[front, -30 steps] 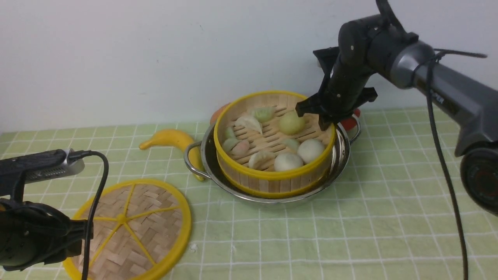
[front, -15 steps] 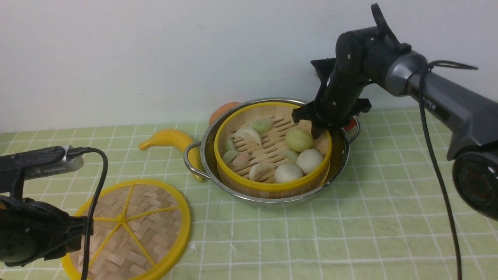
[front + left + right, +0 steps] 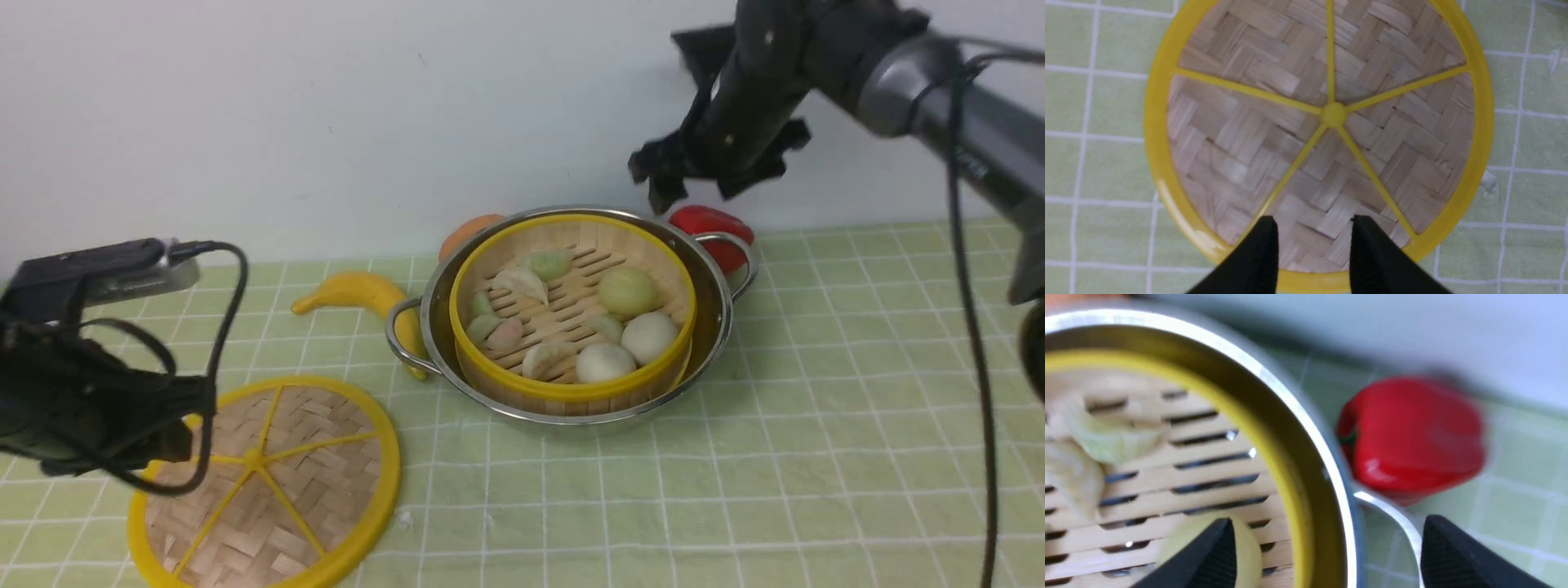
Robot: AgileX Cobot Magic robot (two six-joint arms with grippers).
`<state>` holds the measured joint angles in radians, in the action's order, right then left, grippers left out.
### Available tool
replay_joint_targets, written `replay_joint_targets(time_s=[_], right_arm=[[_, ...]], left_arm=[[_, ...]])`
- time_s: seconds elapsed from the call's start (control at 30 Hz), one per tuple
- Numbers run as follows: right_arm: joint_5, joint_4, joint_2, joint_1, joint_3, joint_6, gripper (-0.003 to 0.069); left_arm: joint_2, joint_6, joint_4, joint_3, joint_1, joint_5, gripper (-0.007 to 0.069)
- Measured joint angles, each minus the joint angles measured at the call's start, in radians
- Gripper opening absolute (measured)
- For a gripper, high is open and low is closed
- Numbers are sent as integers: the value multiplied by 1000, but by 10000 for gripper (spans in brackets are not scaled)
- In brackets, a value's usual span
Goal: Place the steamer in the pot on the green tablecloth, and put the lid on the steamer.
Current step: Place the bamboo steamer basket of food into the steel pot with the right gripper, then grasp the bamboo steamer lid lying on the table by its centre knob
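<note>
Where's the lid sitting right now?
In the front view, the lid lies flat on the green tablecloth at the near left, left of the pot and closer to the robot, with the left tool hovering over it.

Right arm (image 3: 898,73) black, grey metallic link, black cable (image 3: 968,269) alongside; left arm (image 3: 65,400) black, silver camera box (image 3: 106,273), tapered fingers (image 3: 1253,261)

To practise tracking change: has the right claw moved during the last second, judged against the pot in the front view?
Yes. The right claw rose from the steamer rim to above the pot.
</note>
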<state>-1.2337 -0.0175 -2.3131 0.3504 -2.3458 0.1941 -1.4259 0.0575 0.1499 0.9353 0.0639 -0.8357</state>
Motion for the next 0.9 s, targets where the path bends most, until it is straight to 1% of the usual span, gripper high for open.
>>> replay_joint_targets(time_s=[0.07, 0.1, 0.17, 0.23, 0.33, 0.43, 0.47, 0.6, 0.73, 0.9], right_arm=[[-1, -4, 52, -9, 0, -16, 581], [-1, -5, 57, -10, 0, -17, 581], [1, -10, 134, -17, 16, -31, 581], [4, -11, 200, -18, 48, -43, 582], [5, -11, 340, -19, 146, -59, 582], [5, -11, 476, -19, 257, -66, 582], [5, -11, 567, -19, 336, -69, 582], [4, -25, 734, -19, 480, -70, 582], [3, -38, 973, -20, 660, -71, 582], [0, -40, 1116, -20, 745, -71, 582]], left_arm=[[-72, 18, -3, 42, -52, 1, 243], [-78, 18, -3, 46, -57, 1, 243], [-155, 16, -32, 101, -105, 2, 243], [-207, -9, -78, 143, -127, 2, 243], [-272, -66, -161, 200, -133, -18, 243], [-307, -94, -201, 225, -133, -44, 243], [-329, -100, -212, 229, -133, -47, 243], [-353, -101, -213, 230, -133, -47, 243], [-393, -102, -213, 233, -133, -46, 243], [-426, -103, -213, 233, -133, -46, 243]])
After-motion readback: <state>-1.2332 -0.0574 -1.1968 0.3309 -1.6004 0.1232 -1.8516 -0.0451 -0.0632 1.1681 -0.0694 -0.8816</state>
